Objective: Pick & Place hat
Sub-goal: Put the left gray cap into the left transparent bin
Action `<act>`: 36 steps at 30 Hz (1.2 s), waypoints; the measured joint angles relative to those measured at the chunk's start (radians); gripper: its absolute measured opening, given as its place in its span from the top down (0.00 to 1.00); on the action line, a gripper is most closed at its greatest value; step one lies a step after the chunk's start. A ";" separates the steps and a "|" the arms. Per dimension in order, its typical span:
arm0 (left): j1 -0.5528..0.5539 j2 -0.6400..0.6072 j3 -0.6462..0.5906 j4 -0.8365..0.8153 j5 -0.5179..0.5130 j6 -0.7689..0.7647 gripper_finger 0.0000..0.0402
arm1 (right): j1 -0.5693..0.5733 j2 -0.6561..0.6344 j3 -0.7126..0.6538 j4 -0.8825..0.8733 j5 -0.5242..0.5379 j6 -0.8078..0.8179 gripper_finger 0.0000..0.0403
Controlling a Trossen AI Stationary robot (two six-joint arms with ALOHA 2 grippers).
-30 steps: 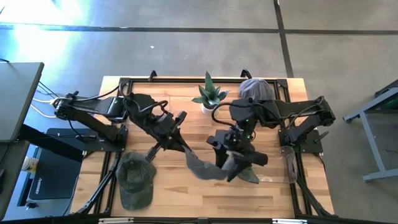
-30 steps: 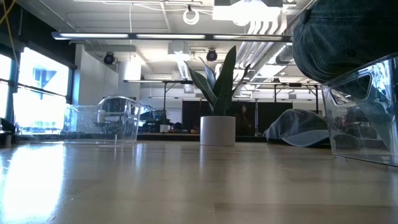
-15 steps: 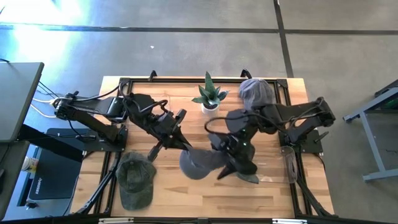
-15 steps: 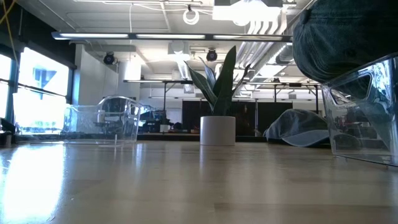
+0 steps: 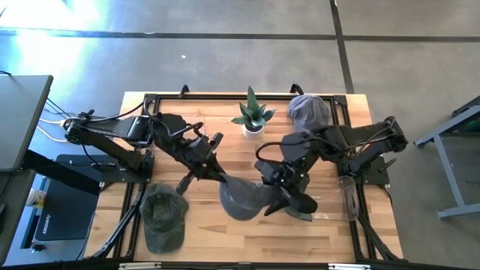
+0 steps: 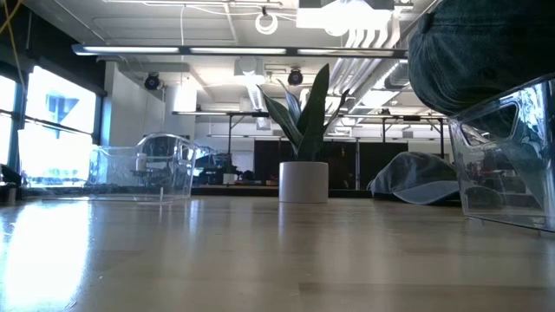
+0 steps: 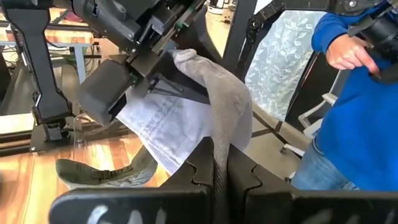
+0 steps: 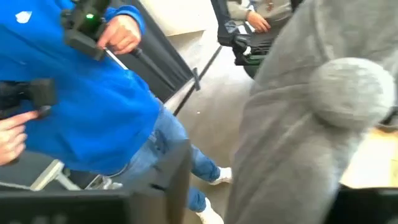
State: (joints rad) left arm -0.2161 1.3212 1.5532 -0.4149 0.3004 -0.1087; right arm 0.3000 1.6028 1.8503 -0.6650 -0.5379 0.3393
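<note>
Change since a second ago: the grey hat (image 5: 244,198) hung stretched out as a long drooping strip between the two arms; now it is bunched into a rounder, fuller shape, and the right arm has turned and lowered a little, its gripper closing further.
Change at the left arm: it stays in about the same place, with the same pinch on the fabric.
Grey hat: held off the table in front of the potted plant (image 5: 252,114), on the side away from the table's back edge, between the two grippers.
Left gripper (image 5: 222,177): fingers clamped tight on one edge of the grey hat; in the left wrist view the cloth (image 7: 214,99) runs down into the narrow slit between the dark fingers (image 7: 200,177).
Right gripper (image 5: 287,201): at the grey hat's other side, against the fabric; the right wrist view is about half covered by grey cloth (image 8: 298,124), and how wide its fingers stand cannot be told.
Green cap (image 5: 163,216): flat on the table, off to the left arm's side of the potted plant and nearer the front edge, well apart from the grey hat.
Second grey hat (image 5: 307,109): at the back edge, near the potted plant on the right arm's side.
Clear bin (image 6: 507,156): close in the low view, a dark cap (image 6: 477,48) resting on it.
Person (image 7: 354,106): in a blue top, standing beyond the table.
</note>
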 joint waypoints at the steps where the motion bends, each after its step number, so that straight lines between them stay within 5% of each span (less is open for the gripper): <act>1: 0.000 0.000 0.000 -0.001 0.000 0.000 0.99 | 0.002 0.000 0.000 -0.006 0.014 0.000 0.72; 6: 0.000 0.000 0.000 -0.006 0.000 0.000 0.99 | 0.004 -0.015 0.000 -0.071 0.064 0.028 0.97; 14: 0.010 0.045 0.002 0.073 -0.003 -0.076 0.97 | 0.004 -0.037 0.000 -0.043 0.095 0.035 0.99; 28: 0.141 0.221 -0.001 0.378 0.457 -0.361 0.35 | 0.001 -0.036 0.000 -0.237 0.198 -0.060 0.99; 36: 0.144 0.236 -0.001 0.386 0.434 -0.319 0.31 | 0.001 -0.038 0.000 -0.304 0.252 -0.069 0.99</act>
State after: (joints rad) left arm -0.0722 1.5575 1.5520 -0.0294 0.7347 -0.4281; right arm 0.3012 1.5650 1.8503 -0.9688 -0.2859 0.2705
